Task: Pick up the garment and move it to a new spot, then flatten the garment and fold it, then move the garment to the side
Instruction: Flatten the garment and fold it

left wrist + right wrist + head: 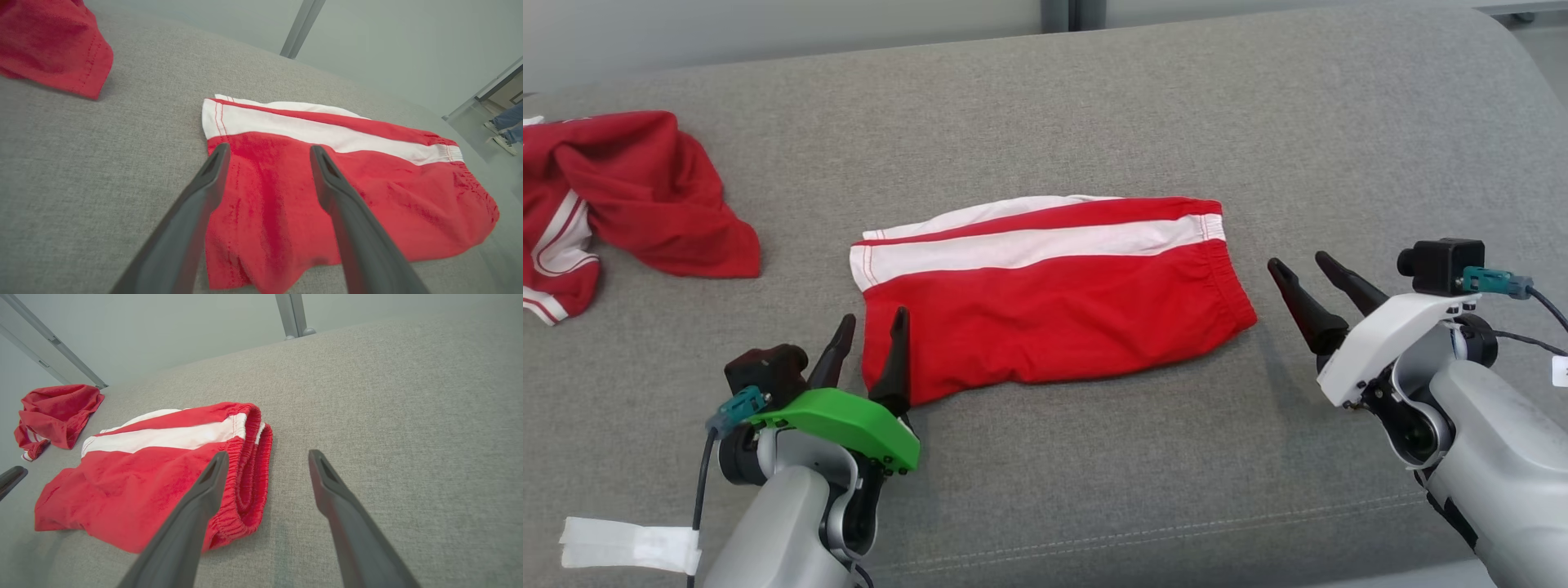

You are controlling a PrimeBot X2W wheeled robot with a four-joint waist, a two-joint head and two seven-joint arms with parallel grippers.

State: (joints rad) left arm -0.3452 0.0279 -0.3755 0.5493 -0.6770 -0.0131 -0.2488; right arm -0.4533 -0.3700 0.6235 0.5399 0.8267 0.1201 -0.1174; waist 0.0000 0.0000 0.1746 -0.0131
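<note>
You had a wide grey cushion carrying everything. The garment, red shorts with a white side stripe, lay folded flat near the cushion's middle, with the waistband toward the robot's right. A second red garment sat crumpled well apart at the far left. Your left gripper was at the shorts' leg-hem corner, its fingers spread wide, one tip over the red cloth, gripping nothing. Your right gripper stood just beside the waistband over bare cushion, its fingers equally wide and empty. A strip of white tape showed beside the left forearm's cable.
</note>
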